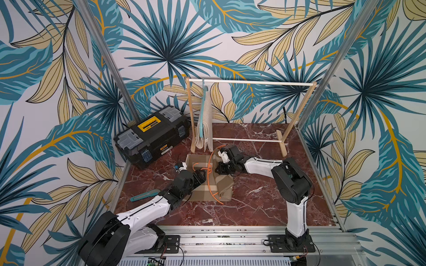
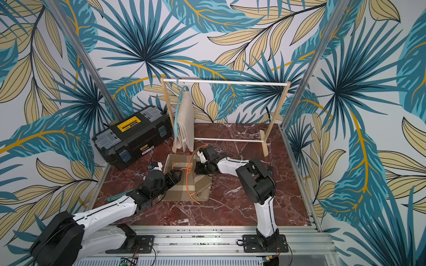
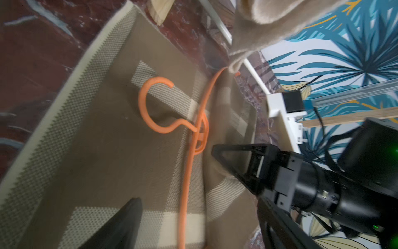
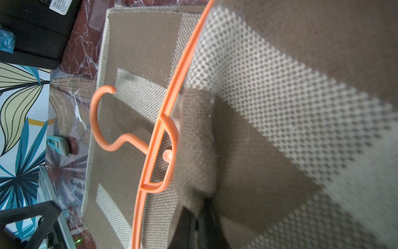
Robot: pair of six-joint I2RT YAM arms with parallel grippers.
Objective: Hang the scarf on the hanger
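In both top views: scarf (image 1: pixel 221 186) flat on the tabletop (image 1: pixel 253 207), orange hanger (image 1: pixel 208 164) across it, left tool (image 1: pixel 202 176) spread wide over the cloth near the hook. In the right wrist view: right tool (image 4: pixel 199 212) clamped on a raised scarf fold beside the hanger.

Walled all round with wallpaper (image 1: pixel 161 34) of teal palm fronds and pale yellow leaves. Floored by a red-brown, white-veined marble counter (image 1: pixel 253 202), framed by two slanting aluminium posts (image 1: pixel 108 66) and a slotted rail (image 1: pixel 230 235) along the near edge. Holds a black toolbox (image 1: pixel 152 135) at the far left corner, beside a pale wooden rack (image 1: pixel 251 82).
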